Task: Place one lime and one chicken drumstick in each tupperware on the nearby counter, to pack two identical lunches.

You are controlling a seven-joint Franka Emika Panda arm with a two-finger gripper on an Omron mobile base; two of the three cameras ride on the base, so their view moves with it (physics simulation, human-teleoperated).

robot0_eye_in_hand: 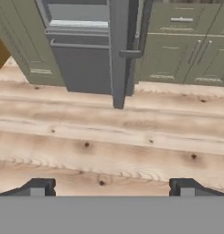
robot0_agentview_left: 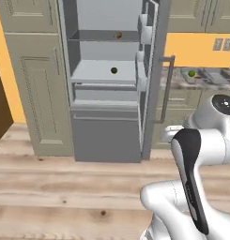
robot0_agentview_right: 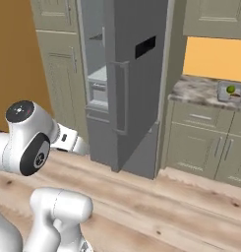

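A dark green lime [robot0_agentview_left: 114, 70] lies on the middle shelf of the open fridge [robot0_agentview_left: 107, 93]. A small brown chicken drumstick [robot0_agentview_left: 118, 34] sits on the shelf above. Two grey tupperware trays stand on the speckled counter [robot0_agentview_left: 177, 84] to the right. The nearer tupperware [robot0_agentview_left: 196, 76] holds a lime [robot0_agentview_left: 191, 73]; the other tupperware [robot0_agentview_left: 218, 75] is beside it. From the right side, one tupperware [robot0_agentview_right: 223, 92] shows a lime [robot0_agentview_right: 231, 89] and something orange inside. My gripper [robot0_eye_in_hand: 112, 188] is open and empty, its fingertips [robot0_eye_in_hand: 38, 187] wide apart above the wooden floor, well short of the fridge.
The fridge door [robot0_agentview_left: 154, 79] stands open, edge-on between the shelves and the counter, with a long bar handle [robot0_agentview_left: 169, 84]. Beige cabinets [robot0_eye_in_hand: 186, 50] run under the counter. A tall beige cupboard [robot0_agentview_left: 36, 79] flanks the fridge on the left. Wooden floor [robot0_eye_in_hand: 109, 141] lies ahead.
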